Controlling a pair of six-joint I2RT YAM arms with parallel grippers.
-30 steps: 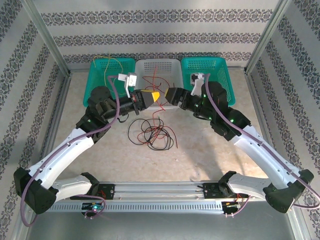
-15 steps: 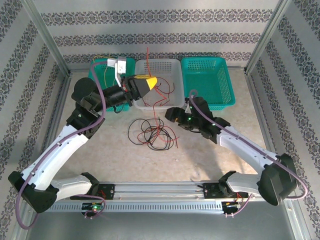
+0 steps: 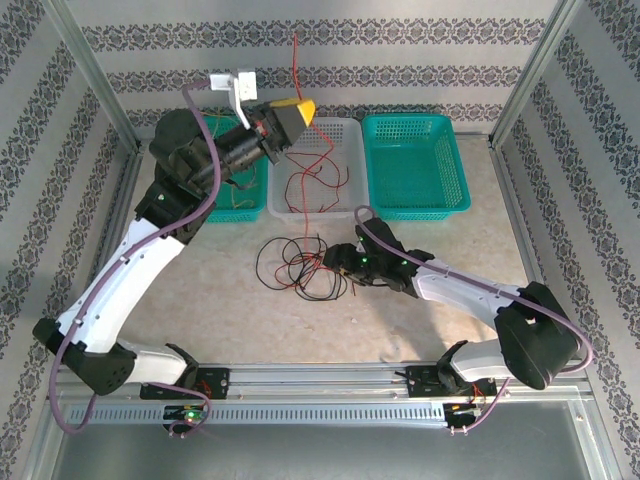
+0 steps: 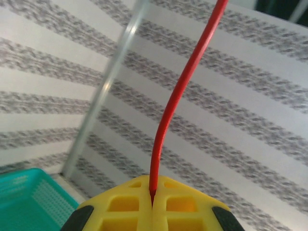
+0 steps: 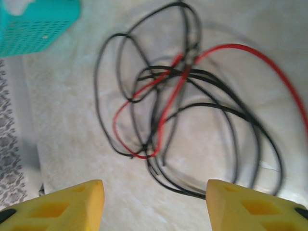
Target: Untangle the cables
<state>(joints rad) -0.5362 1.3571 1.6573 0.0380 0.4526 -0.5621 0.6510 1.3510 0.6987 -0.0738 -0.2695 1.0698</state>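
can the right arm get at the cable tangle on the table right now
Probably yes: the right tool is open just short of the tangle, with only bare table between them.

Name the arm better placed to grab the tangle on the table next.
Right. The right gripper hovers open at the tangle, while the left gripper is raised high, shut on a red cable.

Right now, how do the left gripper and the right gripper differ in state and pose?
The left gripper is shut on a thin red cable; the right gripper is open and holds nothing. The left gripper is raised by the white plastic basket; the right gripper hangs low over the tangle of black and red cables on the table. Both have yellow fingers.
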